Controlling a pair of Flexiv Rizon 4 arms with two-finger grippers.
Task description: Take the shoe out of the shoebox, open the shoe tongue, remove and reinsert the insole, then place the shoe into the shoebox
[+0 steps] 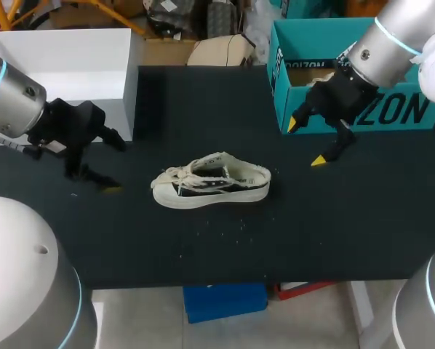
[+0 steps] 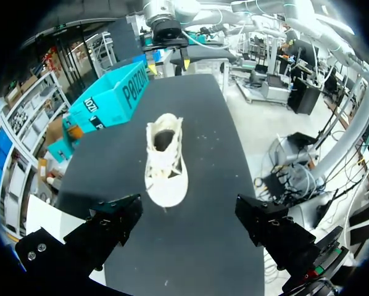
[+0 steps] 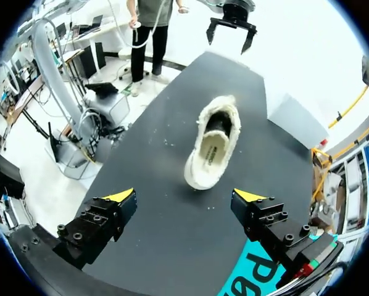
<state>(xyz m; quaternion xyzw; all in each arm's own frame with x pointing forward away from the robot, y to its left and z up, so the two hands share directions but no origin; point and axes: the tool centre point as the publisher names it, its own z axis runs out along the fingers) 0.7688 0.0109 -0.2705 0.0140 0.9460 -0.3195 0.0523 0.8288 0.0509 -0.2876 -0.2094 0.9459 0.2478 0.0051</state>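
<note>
Left gripper (image 1: 113, 166): fingers wide apart, empty, at the left of the black table (image 1: 203, 247). Right gripper (image 1: 307, 143): spread wide, empty, just before the teal cardboard shoebox (image 1: 363, 115), far right. Shoe (image 1: 210, 182): cream, laced, fuzzy-collared, mid-table between both, unobstructed. White box (image 1: 65, 65): far left.

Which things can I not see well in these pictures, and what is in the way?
- Inside of the shoebox: in the head view the right gripper and its arm cover part of it. The left wrist view shows only part of it, the right one only its outer wall.
- Toe end inside the shoe: the shoe's upper covers it in every view.
- Yellow tips of the left gripper: its own wrist view shows only dark fingers.
</note>
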